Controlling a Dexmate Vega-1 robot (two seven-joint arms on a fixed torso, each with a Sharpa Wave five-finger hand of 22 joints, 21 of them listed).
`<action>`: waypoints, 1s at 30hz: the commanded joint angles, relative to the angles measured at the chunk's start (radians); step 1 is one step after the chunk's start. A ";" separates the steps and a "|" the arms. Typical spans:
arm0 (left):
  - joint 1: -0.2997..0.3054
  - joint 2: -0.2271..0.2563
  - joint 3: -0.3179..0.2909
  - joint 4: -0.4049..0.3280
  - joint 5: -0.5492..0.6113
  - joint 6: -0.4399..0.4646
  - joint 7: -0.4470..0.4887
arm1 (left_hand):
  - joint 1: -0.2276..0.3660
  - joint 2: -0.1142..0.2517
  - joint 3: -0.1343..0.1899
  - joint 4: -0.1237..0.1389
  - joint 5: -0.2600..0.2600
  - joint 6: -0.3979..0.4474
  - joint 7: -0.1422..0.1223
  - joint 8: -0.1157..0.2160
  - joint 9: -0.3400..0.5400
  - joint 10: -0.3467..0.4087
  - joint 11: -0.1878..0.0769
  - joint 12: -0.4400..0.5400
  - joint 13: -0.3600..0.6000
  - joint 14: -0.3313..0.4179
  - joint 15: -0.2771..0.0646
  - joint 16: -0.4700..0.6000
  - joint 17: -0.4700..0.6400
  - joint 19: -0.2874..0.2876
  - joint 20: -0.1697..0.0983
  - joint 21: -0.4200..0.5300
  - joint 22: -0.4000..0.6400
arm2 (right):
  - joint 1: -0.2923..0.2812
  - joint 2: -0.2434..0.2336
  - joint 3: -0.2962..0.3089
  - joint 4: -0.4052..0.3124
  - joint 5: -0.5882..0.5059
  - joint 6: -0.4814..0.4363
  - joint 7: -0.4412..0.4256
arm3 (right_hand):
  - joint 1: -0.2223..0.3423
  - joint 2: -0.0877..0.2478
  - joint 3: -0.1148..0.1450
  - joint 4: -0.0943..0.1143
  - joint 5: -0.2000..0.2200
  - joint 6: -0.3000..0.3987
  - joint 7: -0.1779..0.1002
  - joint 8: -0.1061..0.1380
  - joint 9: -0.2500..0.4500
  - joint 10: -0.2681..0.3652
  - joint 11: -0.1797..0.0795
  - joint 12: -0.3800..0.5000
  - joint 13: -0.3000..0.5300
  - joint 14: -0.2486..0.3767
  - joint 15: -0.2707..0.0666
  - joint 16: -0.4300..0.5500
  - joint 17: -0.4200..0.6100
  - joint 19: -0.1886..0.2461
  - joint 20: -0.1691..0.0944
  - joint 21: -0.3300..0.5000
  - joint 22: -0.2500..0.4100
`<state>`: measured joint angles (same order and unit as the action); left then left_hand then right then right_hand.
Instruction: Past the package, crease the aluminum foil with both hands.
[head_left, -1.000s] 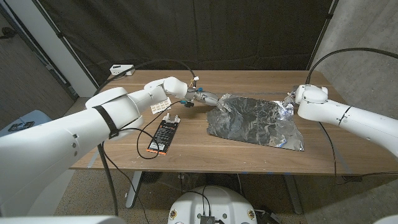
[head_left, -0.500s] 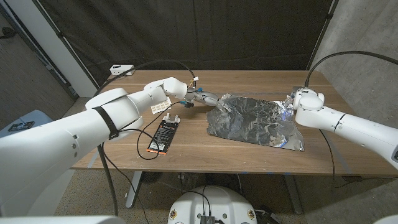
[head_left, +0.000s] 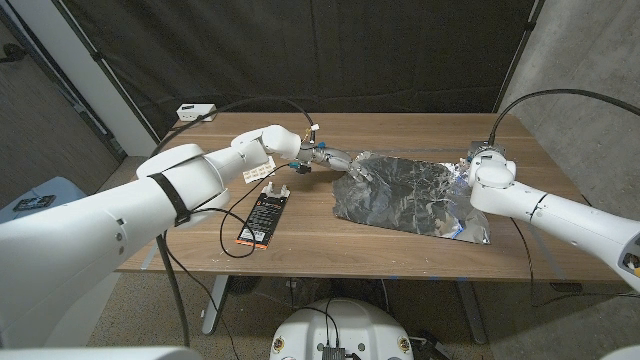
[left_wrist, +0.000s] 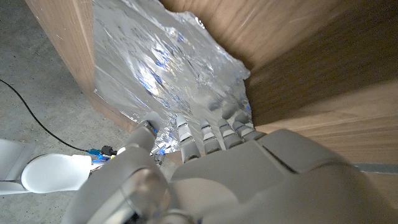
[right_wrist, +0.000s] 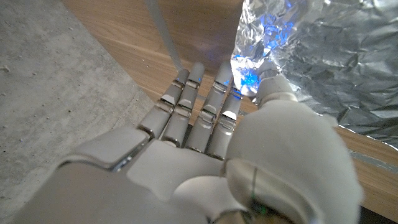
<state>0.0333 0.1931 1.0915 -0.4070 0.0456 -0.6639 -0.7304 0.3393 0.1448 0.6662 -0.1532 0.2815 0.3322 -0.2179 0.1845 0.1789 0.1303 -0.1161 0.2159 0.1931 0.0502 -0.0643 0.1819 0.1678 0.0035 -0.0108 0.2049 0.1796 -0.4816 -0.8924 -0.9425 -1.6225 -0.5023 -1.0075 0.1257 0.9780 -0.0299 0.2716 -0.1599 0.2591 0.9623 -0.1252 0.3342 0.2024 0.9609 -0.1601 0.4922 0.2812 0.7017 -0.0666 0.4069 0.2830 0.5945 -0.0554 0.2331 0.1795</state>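
Risk: foil (head_left: 412, 193) thin, already crumpled; uneven pull from two hands could tear it or crease it crooked; slack pinch could slip.
Foil lies mid-table, right of package (head_left: 263, 217), spanning between hands.
Left hand (head_left: 335, 158) open at foil's far-left corner.
Right hand (right_wrist: 214, 118) pinches far-right edge, other fingers straight.

Print on the black package (head_left: 263, 219) — too small to read.
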 joint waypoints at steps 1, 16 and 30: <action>0.008 0.005 -0.011 -0.013 -0.001 -0.002 -0.022 | 0.016 0.000 0.000 -0.007 -0.004 0.005 -0.002 0.000 0.002 0.009 -0.003 0.003 0.001 0.011 -0.002 0.002 0.003 0.009 0.005 0.007 0.005 | -0.029 0.007 0.022 0.005 -0.003 0.006 -0.055 | 0.023 0.006 -0.003 0.001 0.005 0.027 -0.002 0.013 0.004 0.020 -0.017 0.011 0.006 0.025 -0.156 0.008 0.006 0.014 -0.013 0.006 0.002; 0.009 0.002 -0.012 -0.011 0.009 0.007 -0.019 | 0.020 -0.001 -0.001 -0.008 -0.005 0.009 -0.002 0.000 0.003 0.010 -0.003 0.002 0.001 0.012 -0.003 0.002 0.003 0.010 0.005 0.007 0.005 | -0.033 0.007 0.028 -0.005 -0.010 0.009 -0.066 | 0.055 0.016 -0.006 0.000 0.008 0.075 -0.006 0.028 0.007 0.075 -0.025 0.033 0.010 0.069 -0.162 0.021 0.013 0.025 -0.030 0.004 0.001; 0.008 -0.008 -0.006 0.000 0.014 0.021 -0.006 | 0.024 0.000 -0.001 -0.009 -0.006 0.012 -0.002 0.001 0.003 0.013 -0.004 0.002 0.002 0.014 -0.002 0.002 0.003 0.011 0.005 0.006 0.005 | -0.029 -0.011 0.030 -0.049 -0.028 -0.002 -0.043 | 0.081 0.023 -0.007 -0.002 0.008 0.103 -0.003 0.037 0.009 0.099 -0.030 0.046 0.019 0.095 -0.165 0.027 0.019 0.026 -0.036 0.001 0.001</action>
<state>0.0417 0.1928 1.0795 -0.4163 0.0529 -0.6544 -0.7474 0.3505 0.1448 0.6619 -0.1573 0.2775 0.3360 -0.2216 0.1845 0.1789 0.1344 -0.1202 0.2159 0.1929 0.0610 -0.0644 0.1819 0.1679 0.0036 -0.0110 0.2082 0.1788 -0.5125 -0.8902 -0.9144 -1.6403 -0.5174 -0.9988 0.0673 1.0451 -0.0075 0.2661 -0.1599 0.2629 1.0543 -0.1287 0.3663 0.2070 1.0445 -0.1897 0.5324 0.2952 0.7803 -0.0844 0.4293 0.2970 0.6178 -0.0538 0.2329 0.1793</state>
